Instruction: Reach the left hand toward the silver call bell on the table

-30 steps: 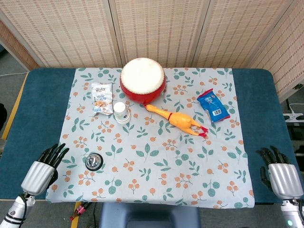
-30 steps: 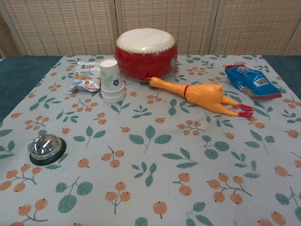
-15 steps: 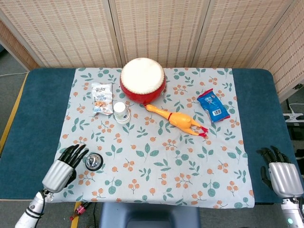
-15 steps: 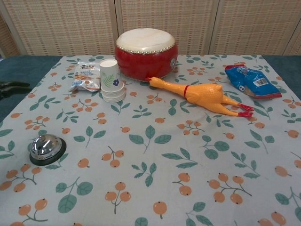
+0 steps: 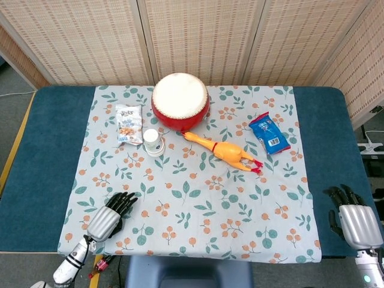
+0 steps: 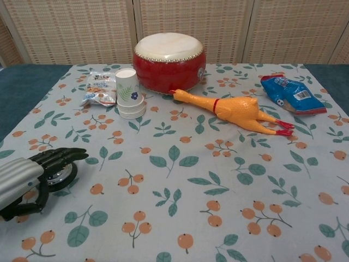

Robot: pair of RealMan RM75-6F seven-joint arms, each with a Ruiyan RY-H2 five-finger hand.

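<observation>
My left hand (image 5: 108,219) hovers over the silver call bell at the front left of the flowered cloth (image 5: 198,198), fingers stretched out flat and holding nothing. From the head view the bell is hidden under those fingers. In the chest view the left hand (image 6: 27,177) covers most of the bell (image 6: 62,176); only part of its dome and black base shows under the fingertips. Whether the fingers touch the dome I cannot tell. My right hand (image 5: 354,223) lies at the table's front right corner on the blue top, fingers apart and empty.
At the back stands a red drum (image 5: 180,100). Left of it are a snack packet (image 5: 128,123) and a paper cup stack (image 5: 152,142). A rubber chicken (image 5: 225,152) lies mid-table, and a blue packet (image 5: 269,133) sits right of it.
The left hand has moved right from the table's front left edge to above the bell, now covering it. The right hand has stayed still.
</observation>
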